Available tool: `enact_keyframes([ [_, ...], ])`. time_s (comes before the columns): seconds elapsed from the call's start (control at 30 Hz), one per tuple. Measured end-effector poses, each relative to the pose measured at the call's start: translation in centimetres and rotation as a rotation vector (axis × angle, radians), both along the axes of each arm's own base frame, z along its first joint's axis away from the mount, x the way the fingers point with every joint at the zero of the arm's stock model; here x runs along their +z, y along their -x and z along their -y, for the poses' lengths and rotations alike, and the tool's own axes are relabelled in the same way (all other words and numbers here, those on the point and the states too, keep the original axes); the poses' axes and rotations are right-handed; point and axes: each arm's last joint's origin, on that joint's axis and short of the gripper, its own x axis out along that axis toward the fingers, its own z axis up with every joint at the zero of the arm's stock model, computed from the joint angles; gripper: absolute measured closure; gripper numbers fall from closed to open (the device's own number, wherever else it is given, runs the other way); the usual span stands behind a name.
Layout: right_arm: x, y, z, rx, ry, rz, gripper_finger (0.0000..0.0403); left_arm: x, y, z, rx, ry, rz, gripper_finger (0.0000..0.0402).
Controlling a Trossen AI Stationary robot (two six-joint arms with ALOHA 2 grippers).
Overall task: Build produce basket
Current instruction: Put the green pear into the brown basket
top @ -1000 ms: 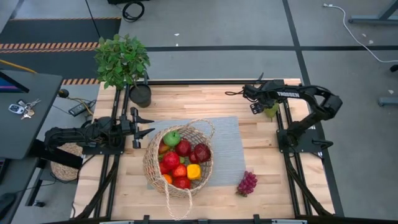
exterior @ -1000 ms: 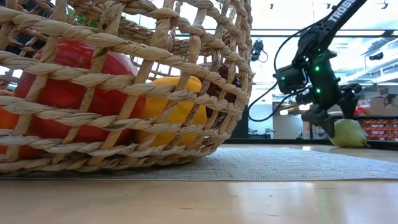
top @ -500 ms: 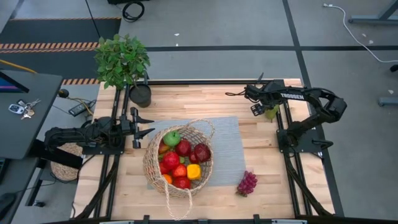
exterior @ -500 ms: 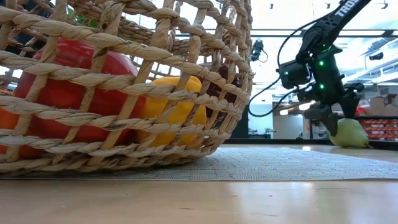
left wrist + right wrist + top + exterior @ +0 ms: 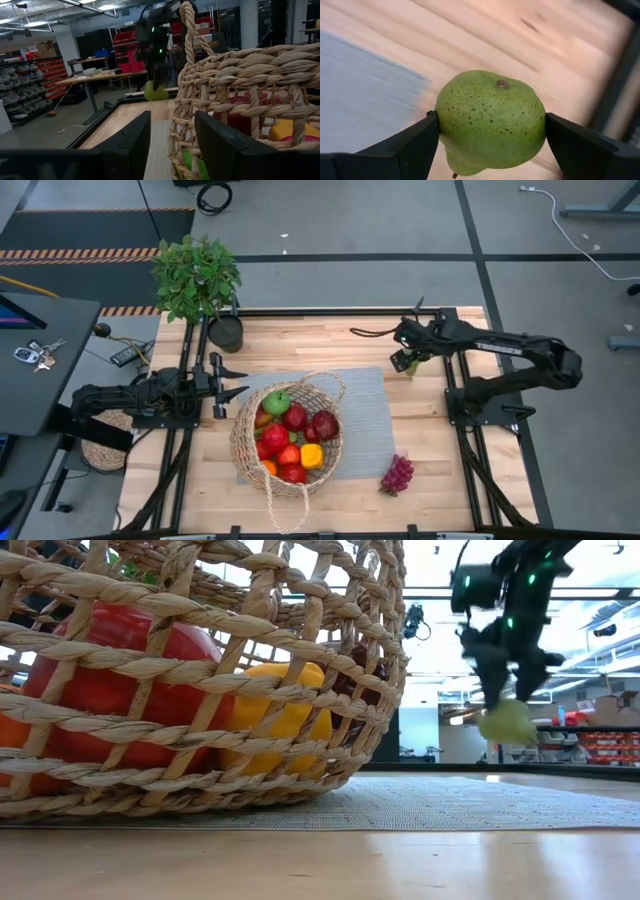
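The tan wicker basket (image 5: 288,435) stands on a grey mat (image 5: 365,405) and holds red apples, a green apple (image 5: 276,401), a yellow pepper (image 5: 311,455) and an orange. My right gripper (image 5: 409,362) is over the table's far right part, shut on a green pear (image 5: 490,120), which also shows in the low view (image 5: 507,722). Purple grapes (image 5: 397,473) lie on the wood at the near right. My left gripper (image 5: 232,380) is open and empty, just left of the basket; its fingers show on either side of the basket's wall (image 5: 235,75). My right gripper pinches the pear's wide body between its two fingers, one finger (image 5: 412,145) on each side (image 5: 442,122). The fingers come from above, pointing down. The pear hangs below them, lifted clear of the table, its blossom end (image 5: 502,84) turned toward the wrist camera.
A leafy potted plant (image 5: 198,275) in a black pot (image 5: 226,333) stands at the far left corner. Bare wood lies between the basket and the right arm and along the near edge.
My right gripper has risen with the pear and gone toward the table's left, toward the basket. The pear, which rested on the table at the far right, is now lifted clear.
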Motion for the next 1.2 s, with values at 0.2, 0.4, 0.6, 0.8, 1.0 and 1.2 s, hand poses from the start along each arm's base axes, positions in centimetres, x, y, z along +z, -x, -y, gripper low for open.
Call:
enact_keyframes([
  [0.2, 3.7, -1.3, -2.5, 0.149, 0.119, 0.389, 0.0055, 0.0, 0.0, 0.0, 0.001, 0.0, 0.0, 0.0241],
  [0.4, 6.6, -2.4, -5.3, 0.292, 0.241, 0.669, 0.0055, 0.0, 0.0, 0.0, 0.001, 0.0, 0.0, 0.0241],
  [0.6, 8.7, -4.1, -8.5, 0.451, 0.346, 0.89, 0.0055, 0.0, 0.0, 0.0, 0.0, 0.0, 0.0, 0.0241],
  [0.8, 10.7, -5.5, -11.2, 0.537, 0.52, 1.067, 0.0055, 0.0, 0.0, 0.0, 0.0, 0.0, 0.0, 0.0241],
  [1.0, 11.8, -6.6, -13.3, 0.618, 0.658, 1.178, 0.0055, 0.0, 0.0, 0.0, 0.001, 0.0, 0.0, 0.0241],
  [1.2, 11.9, -7.4, -15.8, 0.714, 0.801, 1.197, 0.0055, 0.0, 0.0, 0.0, 0.0, 0.0, 0.0, 0.0241],
])
